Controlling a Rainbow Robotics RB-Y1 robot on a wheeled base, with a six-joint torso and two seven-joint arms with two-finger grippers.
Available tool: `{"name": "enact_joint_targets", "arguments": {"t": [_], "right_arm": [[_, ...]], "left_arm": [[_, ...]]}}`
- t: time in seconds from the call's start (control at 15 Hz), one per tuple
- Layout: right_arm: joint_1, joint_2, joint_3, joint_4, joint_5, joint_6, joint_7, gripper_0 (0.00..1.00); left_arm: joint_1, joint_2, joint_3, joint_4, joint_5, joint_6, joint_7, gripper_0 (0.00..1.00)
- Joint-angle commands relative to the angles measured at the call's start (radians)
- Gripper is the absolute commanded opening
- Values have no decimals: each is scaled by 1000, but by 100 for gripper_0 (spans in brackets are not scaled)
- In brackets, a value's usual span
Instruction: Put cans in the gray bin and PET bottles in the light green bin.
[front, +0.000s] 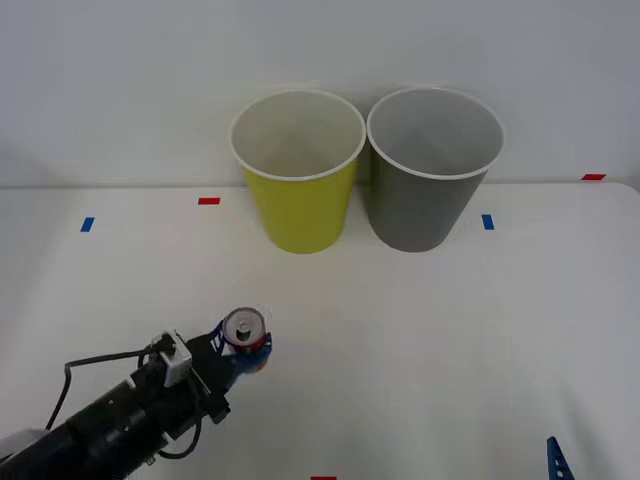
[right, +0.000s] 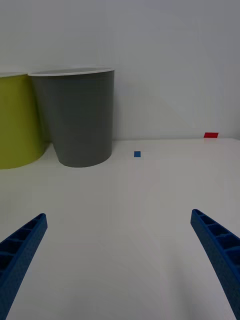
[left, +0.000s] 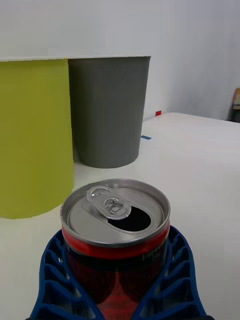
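Gripping the red can upright, the left pincer has closed its blue ribbed fingers around the can's sides, over the near left part of the white desk. In the left wrist view the can is showing its silver top with the pull tab and the opening already punched (the fingers are curving snugly round the red body below). Whether the can is resting on the desk or held just above it cannot be told. The light green bin and the gray bin are standing side by side at the far edge of the desk, rims nearly touching, well apart from the can. The right pincer is waiting at the near right, its fingers spread wide and holding nothing, facing the gray bin.
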Motion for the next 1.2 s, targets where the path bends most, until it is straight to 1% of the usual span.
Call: {"name": "enact_joint_targets", "arguments": {"t": [0.07,0.27,0.33,0.47,0.53,0.6,0.67,0.73,0.8,0.93,1.07,1.2], "right_arm": [[0,0,0,0,0,0,0,100],[0,0,0,0,0,0,0,100],[0,0,0,0,0,0,0,100],[0,0,0,0,0,0,0,100],[0,0,0,0,0,0,0,100],[0,0,0,0,0,0,0,100],[0,0,0,0,0,0,0,100],[0,0,0,0,0,0,0,100],[0,0,0,0,0,0,0,100],[0,0,0,0,0,0,0,100],[0,0,0,0,0,0,0,100],[0,0,0,0,0,0,0,100]], "left_arm": [[22,22,96,-160,6,196,10,0],[140,-3,282,-396,0,496,11,0],[166,-18,326,-455,0,578,8,0],[188,-50,404,-556,11,739,7,0],[189,-70,450,-617,15,846,4,0],[189,-89,487,-662,21,927,4,0],[188,-121,544,-731,35,1059,2,0],[186,-175,625,-802,97,1210,-2,0],[177,-222,699,-802,155,1323,-8,0],[149,-290,809,-802,253,1409,-13,0],[88,-323,891,-802,344,1503,-19,0],[8,-362,1018,-802,468,1645,-22,0]]}}
